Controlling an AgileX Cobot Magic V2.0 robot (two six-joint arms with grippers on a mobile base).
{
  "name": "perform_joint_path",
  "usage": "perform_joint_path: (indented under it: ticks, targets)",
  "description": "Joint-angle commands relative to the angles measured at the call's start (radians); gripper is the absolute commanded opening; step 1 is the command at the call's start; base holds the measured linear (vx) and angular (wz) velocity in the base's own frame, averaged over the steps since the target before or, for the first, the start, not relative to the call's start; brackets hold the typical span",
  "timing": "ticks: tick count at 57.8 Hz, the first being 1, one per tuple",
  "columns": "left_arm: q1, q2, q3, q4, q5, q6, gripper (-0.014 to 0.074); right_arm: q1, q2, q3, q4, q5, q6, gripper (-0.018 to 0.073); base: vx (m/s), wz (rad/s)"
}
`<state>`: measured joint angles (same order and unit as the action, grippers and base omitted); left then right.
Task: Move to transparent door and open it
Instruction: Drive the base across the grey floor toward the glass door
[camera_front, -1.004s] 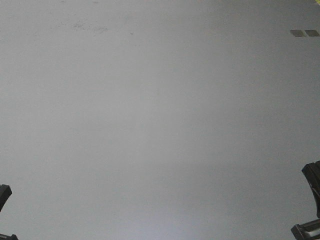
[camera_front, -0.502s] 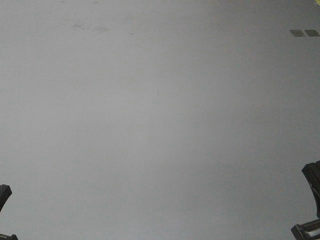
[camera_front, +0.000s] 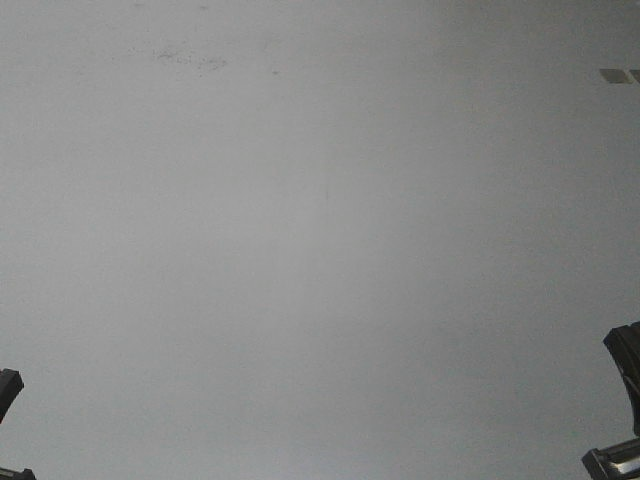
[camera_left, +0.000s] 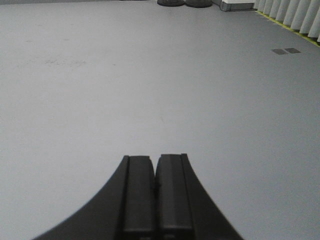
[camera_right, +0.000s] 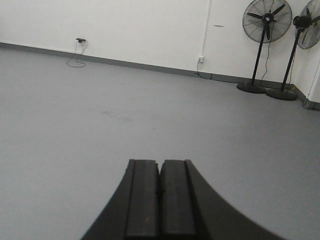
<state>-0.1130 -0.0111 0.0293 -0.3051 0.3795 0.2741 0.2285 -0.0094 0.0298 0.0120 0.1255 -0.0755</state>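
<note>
The transparent door is out of view in every frame. My left gripper is shut, its two dark fingers pressed together with nothing between them, held above bare grey floor. My right gripper is shut too and holds nothing, pointing over the grey floor toward a white wall. In the front view only dark arm parts show at the bottom left corner and the bottom right corner.
Grey floor fills the front view, with a scuff mark and two small floor plates. Two standing fans are by the white wall. A white curtain or slatted panel runs along the far right.
The floor marks in the front view have shifted to the right and slightly down, so the base has moved. Both arms stay as they were.
</note>
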Motion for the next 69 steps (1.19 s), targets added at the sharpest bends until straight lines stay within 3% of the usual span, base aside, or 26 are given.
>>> perform_joint_path:
  ticks: [1,69]
  targets:
    - [0.002,-0.013,0.015,-0.015,-0.071,-0.001,-0.0006,0.001,-0.016,0.004,-0.002,-0.081,-0.01,-0.0009,0.16,0.07]
    - [0.002,-0.013,0.015,-0.015,-0.071,-0.001,-0.0006,0.001,-0.016,0.004,-0.002,-0.081,-0.01,-0.0009,0.32,0.03]
